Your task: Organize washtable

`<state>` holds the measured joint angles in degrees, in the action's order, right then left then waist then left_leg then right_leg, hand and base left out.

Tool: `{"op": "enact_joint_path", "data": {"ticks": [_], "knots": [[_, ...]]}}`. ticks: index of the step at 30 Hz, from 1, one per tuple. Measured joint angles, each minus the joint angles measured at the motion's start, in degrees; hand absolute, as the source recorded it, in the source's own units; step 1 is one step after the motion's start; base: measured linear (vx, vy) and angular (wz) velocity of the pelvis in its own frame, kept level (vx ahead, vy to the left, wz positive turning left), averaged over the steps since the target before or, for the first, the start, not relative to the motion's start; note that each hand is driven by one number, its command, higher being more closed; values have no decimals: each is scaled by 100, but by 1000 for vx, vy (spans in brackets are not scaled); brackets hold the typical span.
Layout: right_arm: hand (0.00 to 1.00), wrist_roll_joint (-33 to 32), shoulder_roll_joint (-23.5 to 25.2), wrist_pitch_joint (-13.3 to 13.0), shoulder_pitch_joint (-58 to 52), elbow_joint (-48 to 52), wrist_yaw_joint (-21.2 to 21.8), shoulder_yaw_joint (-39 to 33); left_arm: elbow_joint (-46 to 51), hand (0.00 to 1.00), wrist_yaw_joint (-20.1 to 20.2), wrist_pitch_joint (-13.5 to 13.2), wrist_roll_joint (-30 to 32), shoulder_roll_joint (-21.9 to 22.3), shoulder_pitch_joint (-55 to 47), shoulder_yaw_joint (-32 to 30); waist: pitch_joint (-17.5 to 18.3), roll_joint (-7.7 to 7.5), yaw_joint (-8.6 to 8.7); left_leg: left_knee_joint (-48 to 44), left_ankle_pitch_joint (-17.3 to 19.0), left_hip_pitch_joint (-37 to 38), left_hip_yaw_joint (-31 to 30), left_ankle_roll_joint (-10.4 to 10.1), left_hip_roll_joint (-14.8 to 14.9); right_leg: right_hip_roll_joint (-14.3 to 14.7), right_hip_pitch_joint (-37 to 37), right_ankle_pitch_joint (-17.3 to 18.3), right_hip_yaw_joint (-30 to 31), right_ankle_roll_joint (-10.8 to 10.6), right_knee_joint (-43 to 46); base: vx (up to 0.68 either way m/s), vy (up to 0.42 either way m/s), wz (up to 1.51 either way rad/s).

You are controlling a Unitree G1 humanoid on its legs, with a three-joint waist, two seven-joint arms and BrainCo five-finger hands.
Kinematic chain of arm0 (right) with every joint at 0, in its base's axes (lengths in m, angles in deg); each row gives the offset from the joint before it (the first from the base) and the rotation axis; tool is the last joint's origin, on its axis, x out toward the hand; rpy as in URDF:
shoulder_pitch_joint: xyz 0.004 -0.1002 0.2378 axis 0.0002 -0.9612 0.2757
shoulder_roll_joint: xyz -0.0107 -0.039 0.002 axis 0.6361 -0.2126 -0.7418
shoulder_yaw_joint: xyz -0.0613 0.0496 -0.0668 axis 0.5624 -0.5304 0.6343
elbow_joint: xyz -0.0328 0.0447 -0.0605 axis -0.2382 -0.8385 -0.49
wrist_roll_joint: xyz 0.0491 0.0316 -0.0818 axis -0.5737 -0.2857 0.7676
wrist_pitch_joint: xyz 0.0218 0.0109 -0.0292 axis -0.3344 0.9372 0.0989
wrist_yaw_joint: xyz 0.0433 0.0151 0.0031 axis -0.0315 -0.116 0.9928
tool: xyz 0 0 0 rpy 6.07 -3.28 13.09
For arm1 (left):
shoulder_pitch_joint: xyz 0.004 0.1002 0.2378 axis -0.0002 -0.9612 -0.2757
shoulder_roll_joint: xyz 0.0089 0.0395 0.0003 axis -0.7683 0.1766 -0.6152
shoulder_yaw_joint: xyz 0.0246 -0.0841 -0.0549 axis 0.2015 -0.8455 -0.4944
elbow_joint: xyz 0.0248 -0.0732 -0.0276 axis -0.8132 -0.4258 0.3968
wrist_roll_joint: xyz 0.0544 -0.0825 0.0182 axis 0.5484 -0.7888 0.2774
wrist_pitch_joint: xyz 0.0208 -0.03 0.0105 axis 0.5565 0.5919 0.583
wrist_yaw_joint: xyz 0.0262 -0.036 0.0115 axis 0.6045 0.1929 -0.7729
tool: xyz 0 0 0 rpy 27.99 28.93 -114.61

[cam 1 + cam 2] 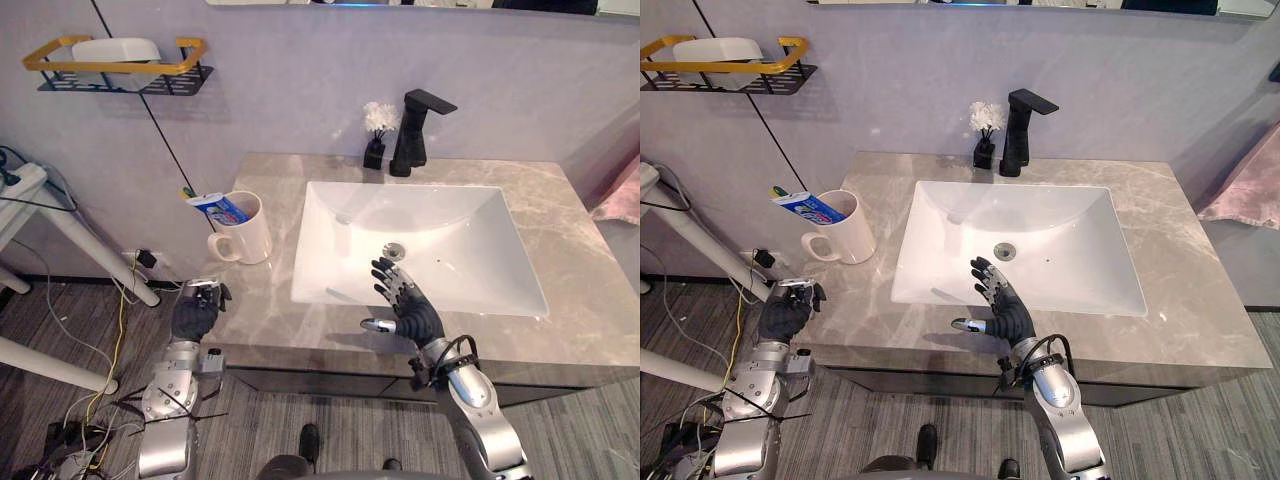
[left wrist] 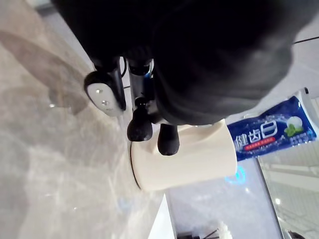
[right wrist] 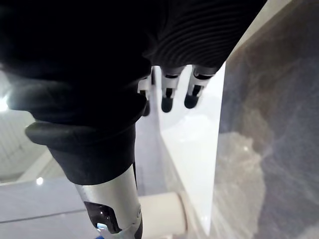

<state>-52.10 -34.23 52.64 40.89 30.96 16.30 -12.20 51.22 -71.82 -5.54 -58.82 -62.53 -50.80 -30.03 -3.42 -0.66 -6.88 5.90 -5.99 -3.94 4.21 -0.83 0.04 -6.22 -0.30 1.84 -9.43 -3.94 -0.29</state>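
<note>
Head view: white mug [image 1: 245, 232] w/ blue-white toothpaste tube [image 1: 218, 207] inside stands on desk [image 1: 560, 330], left of sink [image 1: 330, 230]; handle faces near-left. Tube leans out over rim, long axis slanting up to the left. Left hand [image 1: 197, 310] by desk's near-left corner, near mug, apart from it, fingers curled on nothing. Right hand [image 1: 408, 305] over sink's near rim, fingers straight & spread, released. L wrist view: curled fingertips short of mug. R wrist view: straight fingers above sink edge.
</note>
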Motion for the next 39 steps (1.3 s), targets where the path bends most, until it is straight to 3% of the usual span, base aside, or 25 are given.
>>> {"op": "enact_joint_path", "data": {"ticks": [15, 26, 39], "knots": [[0, -3, 201, 64, -6, 0, -38, -332, -4, 100, -320, 85, 67, 120, 220, -424, -44, -229, -5, -2, 4, -59, 152, 0, 10, 5, -127, -17, 112, -24, 7, 3, 2, -3], [0, -6, 203, 54, 78, 3, -139, -367, -7, 100, -361, 87, 67, 122, 367, -474, -146, -314, -1, -3, 21, -153, 244, -15, 9, 14, -265, -20, 198, -23, 17, 16, 6, -4], [0, -10, 205, -58, 255, 42, -137, -361, -2, 100, -330, 112, 178, 111, 609, -350, -327, -310, 12, -4, 67, -217, 376, 44, 0, 8, -397, -23, 331, -24, 35, 14, 7, -5]]}}
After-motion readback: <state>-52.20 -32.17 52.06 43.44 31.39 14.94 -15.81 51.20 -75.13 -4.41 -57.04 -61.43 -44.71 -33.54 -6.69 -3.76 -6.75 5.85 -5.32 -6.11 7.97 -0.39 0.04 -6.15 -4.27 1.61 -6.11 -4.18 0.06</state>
